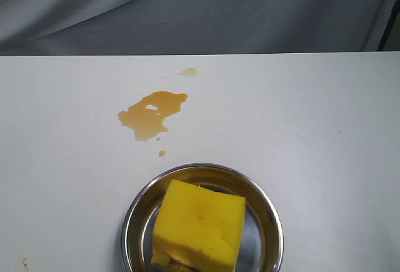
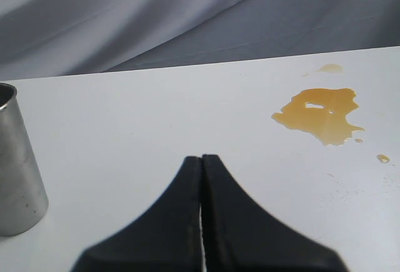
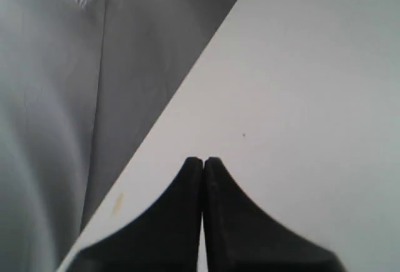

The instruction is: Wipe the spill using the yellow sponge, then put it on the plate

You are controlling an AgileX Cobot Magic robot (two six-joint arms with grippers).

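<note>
1. My left hand (image 2: pixel 201 158) is closed tight and empty, above the white surface (image 1: pixel 312 128).
2. My right hand (image 3: pixel 203 159) is closed and empty too.
3. The yellow sponge (image 1: pixel 199 225) lies in the plate (image 1: pixel 130 222).
4. The spill (image 1: pixel 153 114) sits near the plate, clear of its rim.

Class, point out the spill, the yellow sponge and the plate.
spill (image 1: pixel 147 122), exterior view, middle of the puddle.
yellow sponge (image 1: pixel 199 222), exterior view, top face.
plate (image 1: pixel 255 194), exterior view, right rim.

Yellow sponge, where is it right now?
In the exterior view the yellow sponge sits in the metal plate at the bottom middle, with the brown spill above it, slightly left.
</note>
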